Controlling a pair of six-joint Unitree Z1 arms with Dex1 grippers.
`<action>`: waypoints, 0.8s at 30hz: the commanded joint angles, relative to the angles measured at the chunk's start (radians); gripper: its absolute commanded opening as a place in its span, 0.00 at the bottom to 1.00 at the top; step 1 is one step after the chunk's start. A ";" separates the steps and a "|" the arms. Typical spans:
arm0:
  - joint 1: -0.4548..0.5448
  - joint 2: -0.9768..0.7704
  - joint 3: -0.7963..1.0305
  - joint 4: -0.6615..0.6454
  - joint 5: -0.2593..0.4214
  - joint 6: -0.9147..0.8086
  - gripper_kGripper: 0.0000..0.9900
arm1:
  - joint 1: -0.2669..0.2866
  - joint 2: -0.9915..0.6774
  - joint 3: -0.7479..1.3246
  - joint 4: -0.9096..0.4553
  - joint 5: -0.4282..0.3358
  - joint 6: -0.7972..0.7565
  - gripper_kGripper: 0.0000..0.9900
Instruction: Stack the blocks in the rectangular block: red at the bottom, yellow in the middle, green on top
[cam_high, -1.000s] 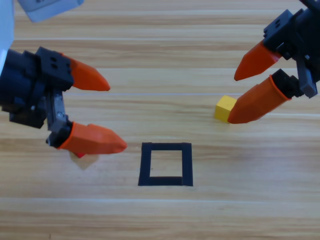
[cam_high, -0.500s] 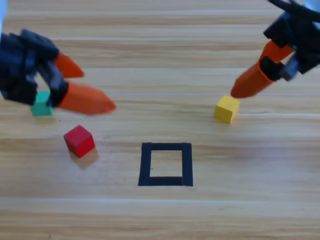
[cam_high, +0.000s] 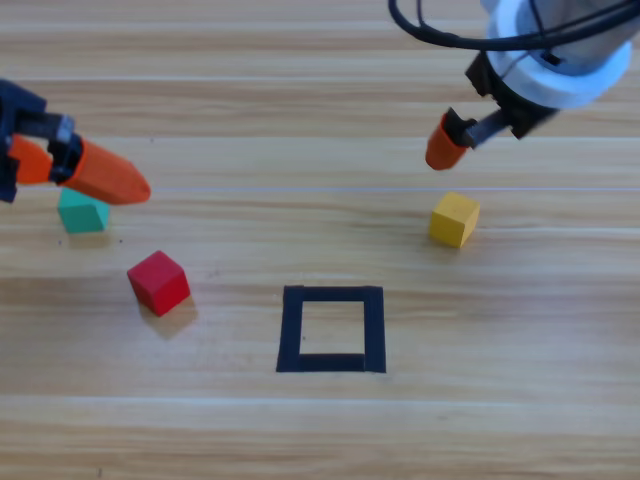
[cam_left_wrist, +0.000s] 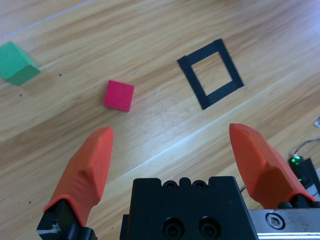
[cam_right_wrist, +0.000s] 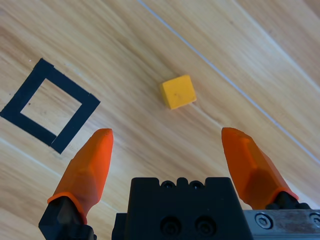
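While cubes lie scattered, both grippers gape

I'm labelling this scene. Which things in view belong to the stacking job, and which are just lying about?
Belonging to the job:
red cube
yellow cube
green cube
black tape rectangle, nothing in it
left gripper, open
right gripper, open

Just lying about:
nothing; only the wooden table
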 joint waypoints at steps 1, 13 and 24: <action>0.023 0.168 -0.096 0.084 0.063 0.086 1.00 | -0.111 0.293 -0.269 0.228 -0.005 -0.098 0.97; -0.006 0.360 -0.191 0.167 0.230 0.253 1.00 | -0.145 0.443 -0.369 0.317 0.093 -0.253 0.97; -0.029 0.484 -0.244 0.180 0.233 0.315 1.00 | -0.145 0.483 -0.361 0.317 0.134 -0.336 0.97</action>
